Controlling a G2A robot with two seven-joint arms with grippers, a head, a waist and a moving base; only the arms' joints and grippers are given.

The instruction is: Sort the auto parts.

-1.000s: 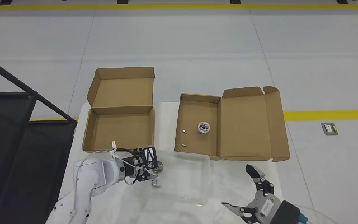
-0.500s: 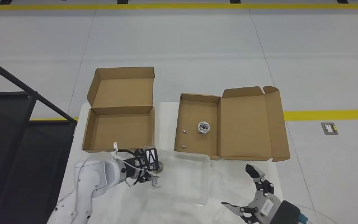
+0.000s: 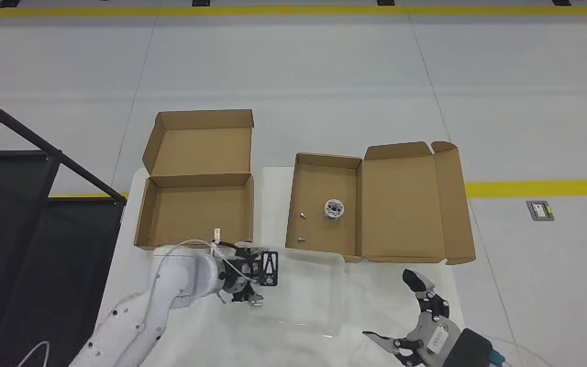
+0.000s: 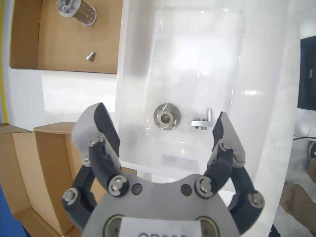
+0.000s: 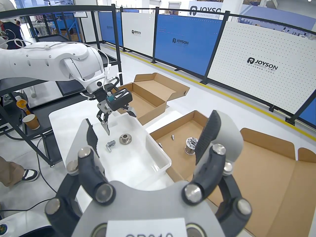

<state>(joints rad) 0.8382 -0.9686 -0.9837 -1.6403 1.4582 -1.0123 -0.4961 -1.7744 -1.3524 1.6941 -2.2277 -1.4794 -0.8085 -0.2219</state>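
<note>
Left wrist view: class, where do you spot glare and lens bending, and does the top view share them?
Left wrist view: glare whitens the clear tray, and the cardboard box edges bow; top view: box edges run straight, though the tray nearly melts into the white table.

Paper cup [image 5: 30, 122] beside orange bottle [image 5: 21, 105]

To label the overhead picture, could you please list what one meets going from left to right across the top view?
Empty cardboard box → left end effector → small bolts → finned cylindrical part → right end effector → floor plate.
</note>
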